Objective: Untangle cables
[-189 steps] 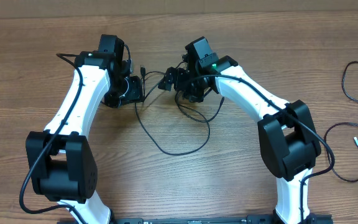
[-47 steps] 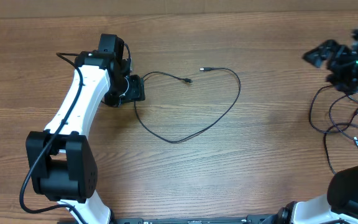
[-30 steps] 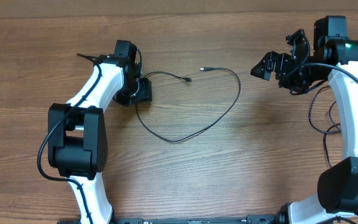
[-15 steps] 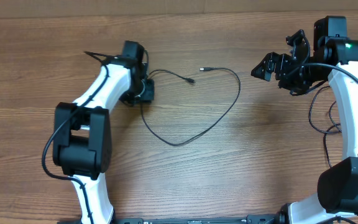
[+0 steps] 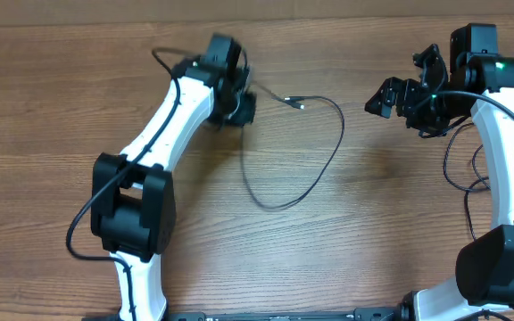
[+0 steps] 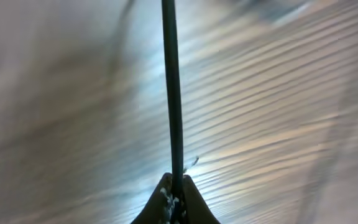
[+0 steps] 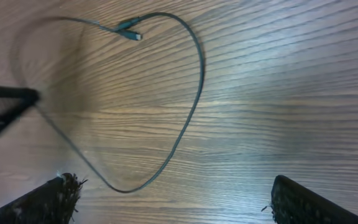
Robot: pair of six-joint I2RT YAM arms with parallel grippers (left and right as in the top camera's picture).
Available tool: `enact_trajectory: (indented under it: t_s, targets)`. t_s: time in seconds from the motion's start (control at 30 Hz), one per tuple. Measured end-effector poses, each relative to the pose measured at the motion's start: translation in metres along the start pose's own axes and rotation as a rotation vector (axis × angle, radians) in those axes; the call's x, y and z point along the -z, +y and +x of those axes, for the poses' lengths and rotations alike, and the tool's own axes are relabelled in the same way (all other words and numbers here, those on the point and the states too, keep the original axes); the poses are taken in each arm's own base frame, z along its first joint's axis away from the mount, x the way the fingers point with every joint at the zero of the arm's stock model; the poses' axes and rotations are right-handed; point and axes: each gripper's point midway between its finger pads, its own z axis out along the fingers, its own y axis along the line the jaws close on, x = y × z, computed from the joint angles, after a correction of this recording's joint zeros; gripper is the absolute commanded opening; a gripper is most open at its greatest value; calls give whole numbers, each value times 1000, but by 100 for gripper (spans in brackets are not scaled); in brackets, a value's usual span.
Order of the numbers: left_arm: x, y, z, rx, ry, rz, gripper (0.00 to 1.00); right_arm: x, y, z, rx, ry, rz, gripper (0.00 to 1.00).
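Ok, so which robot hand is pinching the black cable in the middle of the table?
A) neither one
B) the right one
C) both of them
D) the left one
D: the left wrist view shows the cable clamped in the left gripper, while the right gripper is wide open with nothing in it.
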Motion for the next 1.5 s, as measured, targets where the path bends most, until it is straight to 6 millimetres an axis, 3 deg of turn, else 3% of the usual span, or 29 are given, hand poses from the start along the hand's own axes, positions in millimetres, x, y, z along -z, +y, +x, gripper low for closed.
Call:
enact_trajectory:
  t_s: [0.1,0.17,0.23,0.47,0.53,0.67,0.83,0.97,1.03,1.07,1.2,1.27,1.3,1.4,1.5]
  targets:
    - [26,-44,-25,-70,-100,115,6,0,-5,0,-19,-2,29,97]
    - [38,-73,-26,-114,-124,179,6,0,-9,-1,-42,-6,55,97]
    - [38,-103,-15,-151,-102,232,13,1,-14,-1,-64,-10,78,96]
    - [27,-177,23,-278,-39,312,24,1,-21,0,-109,-12,119,95]
    - [25,-195,32,-317,-34,330,41,2,-24,2,-126,-8,137,95]
    - [22,-214,48,-358,-13,331,45,3,-33,5,-159,-3,191,96]
    - [18,-195,48,-339,-3,242,47,4,-39,6,-179,-3,226,99]
    - [20,-150,34,-268,-7,123,54,4,-38,6,-184,-6,222,100]
    - [30,-120,23,-217,-24,63,57,3,-32,3,-181,-13,183,100]
    - [44,-98,14,-178,-51,29,57,2,-27,1,-178,-16,159,100]
    - [85,-45,0,-49,-101,-31,60,-1,-14,-10,-140,-57,113,100]
    - [104,-5,-2,76,-111,-76,60,-14,7,-21,-32,-83,83,100]
    - [106,5,1,111,-98,-86,60,-21,13,-25,13,-86,79,100]
    - [109,19,6,164,-75,-100,62,-56,20,-31,123,-63,108,100]
    - [109,19,6,173,-75,-98,62,-93,13,-38,175,-41,165,100]
